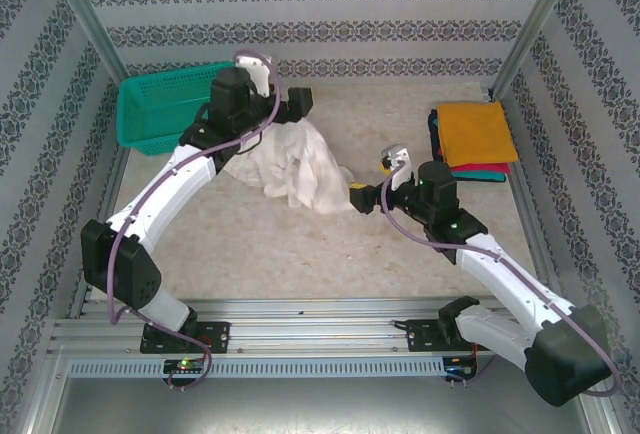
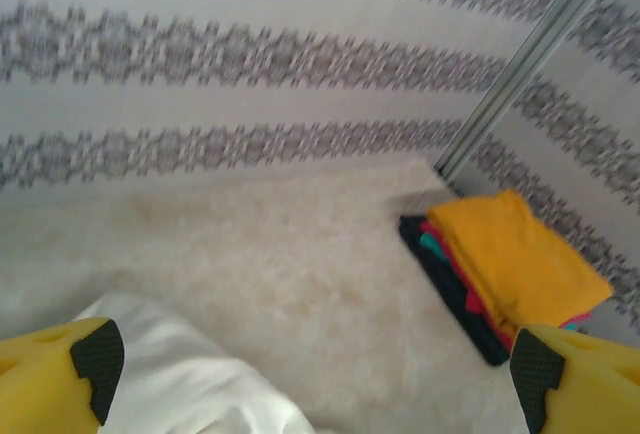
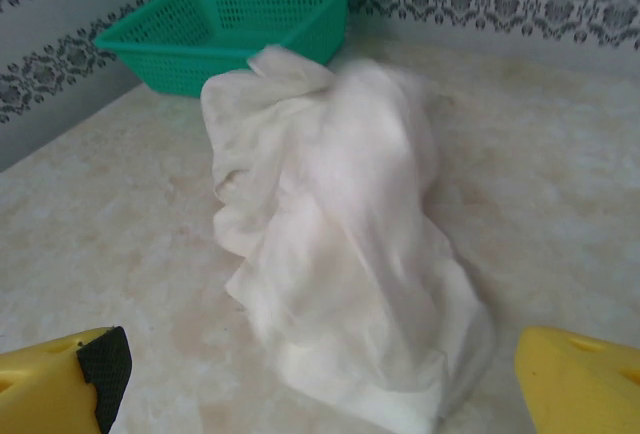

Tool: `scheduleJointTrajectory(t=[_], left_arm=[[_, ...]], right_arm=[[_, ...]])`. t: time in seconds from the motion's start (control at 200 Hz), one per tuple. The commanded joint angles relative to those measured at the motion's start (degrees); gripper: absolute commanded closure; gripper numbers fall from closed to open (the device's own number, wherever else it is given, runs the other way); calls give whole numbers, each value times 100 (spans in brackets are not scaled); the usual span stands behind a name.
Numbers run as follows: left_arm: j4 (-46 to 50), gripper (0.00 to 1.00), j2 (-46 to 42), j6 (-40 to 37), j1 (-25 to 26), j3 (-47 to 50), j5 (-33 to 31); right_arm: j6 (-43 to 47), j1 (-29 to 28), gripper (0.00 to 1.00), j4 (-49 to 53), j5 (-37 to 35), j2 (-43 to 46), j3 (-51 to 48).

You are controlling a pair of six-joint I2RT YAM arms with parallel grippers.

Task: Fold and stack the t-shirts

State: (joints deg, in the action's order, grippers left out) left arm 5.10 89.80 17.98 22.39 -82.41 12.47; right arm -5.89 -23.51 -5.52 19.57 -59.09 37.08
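White t-shirt (image 1: 295, 169) crumpled, one folded stack (image 1: 472, 139), one teal basket (image 1: 165, 104)

The crumpled t-shirt (image 1: 295, 169) is plain white all over. The folded shirts make a pile of colours: an orange shirt (image 1: 476, 132) on top, a red shirt (image 2: 462, 272) under it, then a teal shirt (image 2: 430, 245), and a dark, nearly black shirt (image 2: 455, 309) at the bottom. The basket (image 1: 160, 109) is teal green with a mesh of tiny holes. The table (image 1: 300, 244) is cream with faint tan blotches. The walls (image 1: 300, 12) are white with grey bands of flower shapes. The left arm (image 1: 160, 194) and right arm (image 1: 510, 274) are white and black, each with a purple cable (image 1: 130, 224). The left claw (image 2: 315, 379) and right claw (image 3: 320, 374) have yellow fingers (image 2: 40, 384) with black pads (image 2: 98, 359).
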Motion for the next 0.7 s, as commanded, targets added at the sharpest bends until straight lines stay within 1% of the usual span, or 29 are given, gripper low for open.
scheduleJointTrajectory(t=[0.0, 0.085, 0.16, 0.205, 0.265, 0.31, 0.355, 0.43, 0.49, 0.604, 0.634, 0.699], left_arm=[[-226, 0, -396, 334, -2, 662, -597], [-403, 0, -685, 676, -11, 1439, -1244], [-549, 0, -841, 1205, -16, 2125, -1769], [-612, 0, -851, 1619, -14, 2468, -1986], [-822, 0, -775, 2168, -16, 2864, -2103], [-1083, 0, -679, 2590, -12, 3148, -2100], [-1417, 1, -553, 3087, -11, 3387, -2036], [-2076, 7, -248, 3874, -10, 3633, -1808], [-2499, 9, 81, 4471, -7, 3694, -1600], [-3173, 16, 788, 5568, -2, 3690, -1259], [-3346, 19, 958, 5816, -4, 3701, -1183], [-3706, 20, 1298, 6239, 11, 3702, -1041]], right_arm=[[-167, -30, 2, 200, -20, -397, 246], [-284, -51, 2, 158, -184, -878, 394], [-389, -88, 2, 171, -419, -1416, 640], [-466, -116, 2, 215, -588, -1766, 828], [-552, -161, 4, 332, -721, -2257, 1131], [-673, -188, 7, 407, -753, -2549, 1358], [-835, -226, 7, 435, -756, -2837, 1558], [-1139, -291, 9, 504, -814, -3251, 1830], [-1287, -378, 11, 469, -858, -3501, 1947], [-1403, -544, 13, 486, -983, -3725, 2105], [-1421, -564, 14, 473, -1000, -3740, 2106], [-1462, -583, 15, 464, -998, -3752, 2102]])
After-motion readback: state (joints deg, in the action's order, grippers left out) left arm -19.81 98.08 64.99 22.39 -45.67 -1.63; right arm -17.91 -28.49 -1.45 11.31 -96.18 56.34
